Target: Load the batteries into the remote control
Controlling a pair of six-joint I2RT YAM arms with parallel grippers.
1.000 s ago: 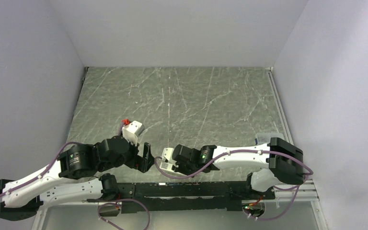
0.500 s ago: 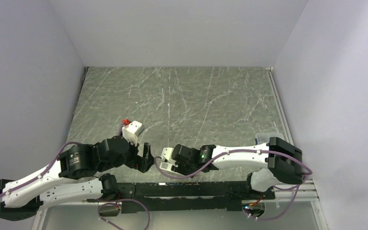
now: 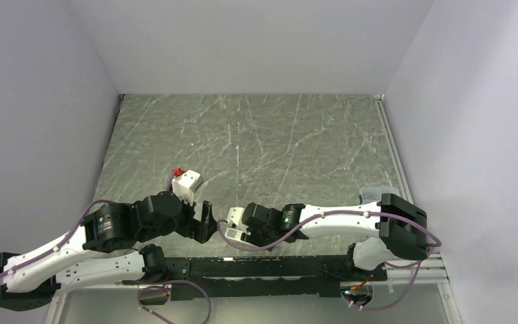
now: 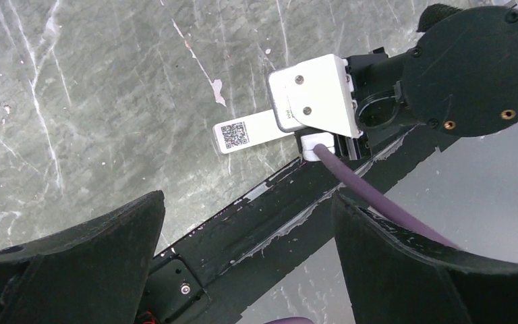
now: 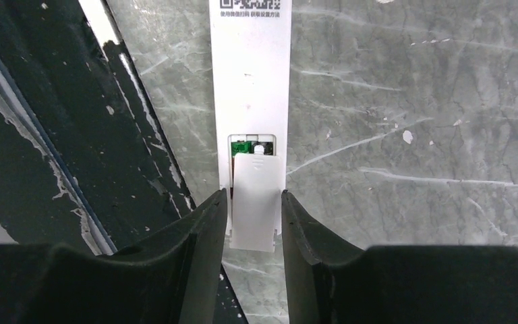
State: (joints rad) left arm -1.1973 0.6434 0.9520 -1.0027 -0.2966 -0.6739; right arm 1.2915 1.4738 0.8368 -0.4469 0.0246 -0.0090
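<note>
Remote control (image 5: 249,88) lies back-up on the table (image 3: 276,135) by the arm bases; I judge my right gripper (image 5: 253,196) pinches the cover (image 5: 254,216) to slide it off the battery compartment (image 5: 241,144), left gripper (image 4: 247,202) spread, empty.

The overhead view looks steeply down from above and behind the arm bases. It is far enough off to hold the whole grey marbled stone counter (image 3: 256,135), with the bases along the bottom edge. The left wrist view sits close over the counter's near edge, looking down between the black prongs of the left tool (image 4: 246,223) at lower left and lower right. The right wrist view is nearest, facing straight down past the right tool (image 5: 253,202) at the bottom. Both wrist views share the slim white rectangular plastic remote control (image 5: 249,81) and the scuffed black metal rail (image 4: 256,216). The overhead view holds that spot at lower centre.
</note>
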